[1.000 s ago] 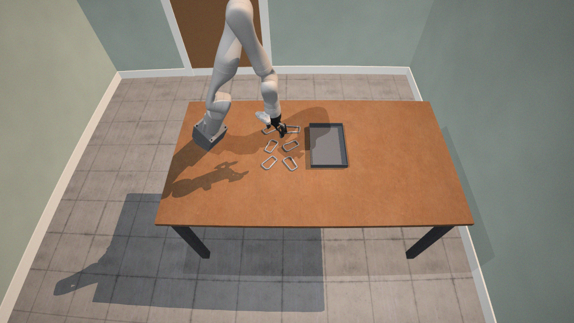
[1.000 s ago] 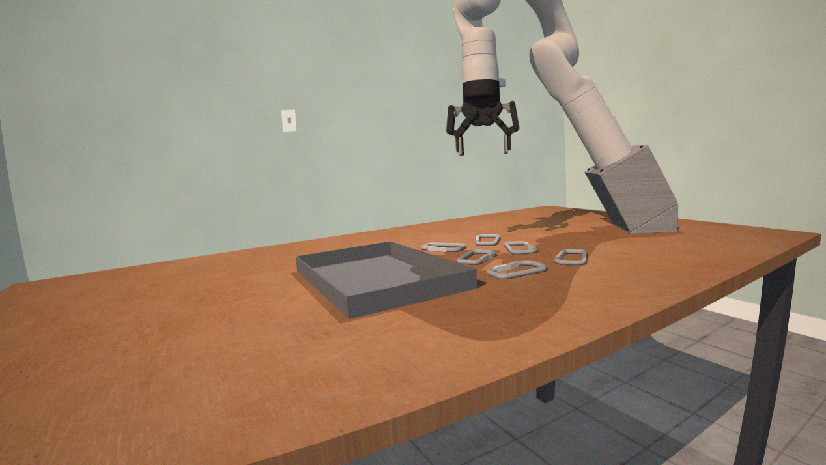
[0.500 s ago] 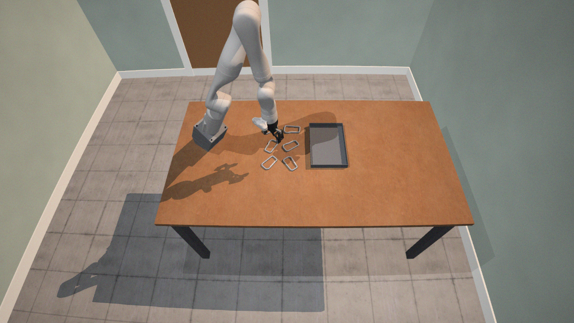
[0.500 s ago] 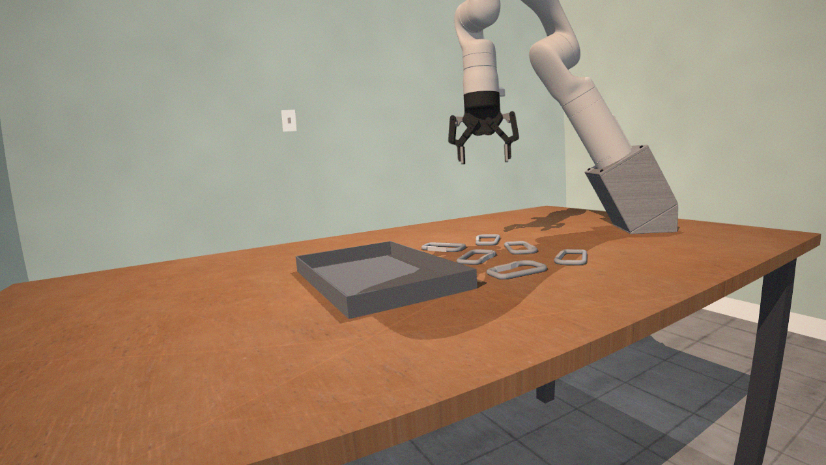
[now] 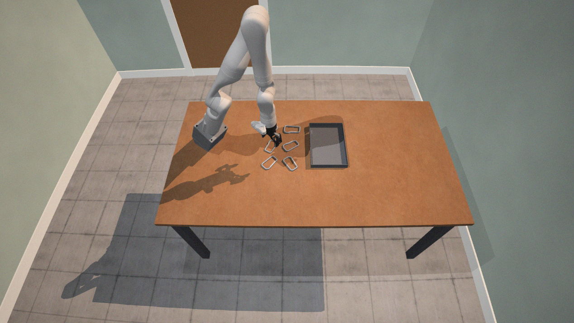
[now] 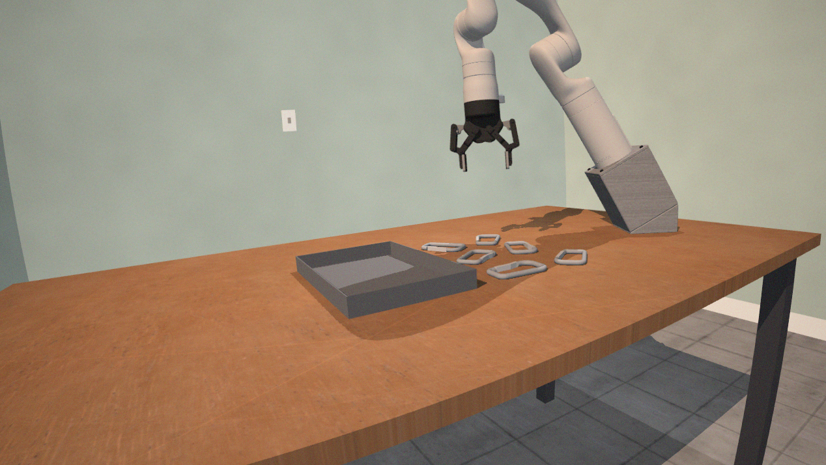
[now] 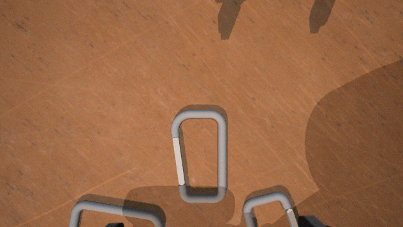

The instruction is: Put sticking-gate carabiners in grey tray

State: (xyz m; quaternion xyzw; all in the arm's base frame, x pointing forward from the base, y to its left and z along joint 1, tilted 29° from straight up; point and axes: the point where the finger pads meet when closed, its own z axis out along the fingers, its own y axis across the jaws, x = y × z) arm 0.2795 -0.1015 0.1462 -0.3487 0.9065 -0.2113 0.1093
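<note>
Several grey carabiners lie flat in a cluster on the brown table, left of the grey tray [image 5: 327,145], which is empty; they also show in the exterior view [image 6: 508,254] to the right of the tray [image 6: 384,275]. My gripper [image 5: 275,140] [image 6: 484,163] is open and empty, well above the cluster. The arm's wrist hides one carabiner in the top view. In the wrist view one carabiner [image 7: 199,156] lies in the middle with its pale gate closed on its left side. Two more carabiners are cut off at the bottom left [image 7: 116,213] and bottom right [image 7: 271,208]. A dark fingertip [image 7: 307,220] shows at the bottom edge.
The robot base [image 5: 208,136] stands on the table left of the cluster. The tray has low walls. The arm's shadow falls across the table near the carabiners.
</note>
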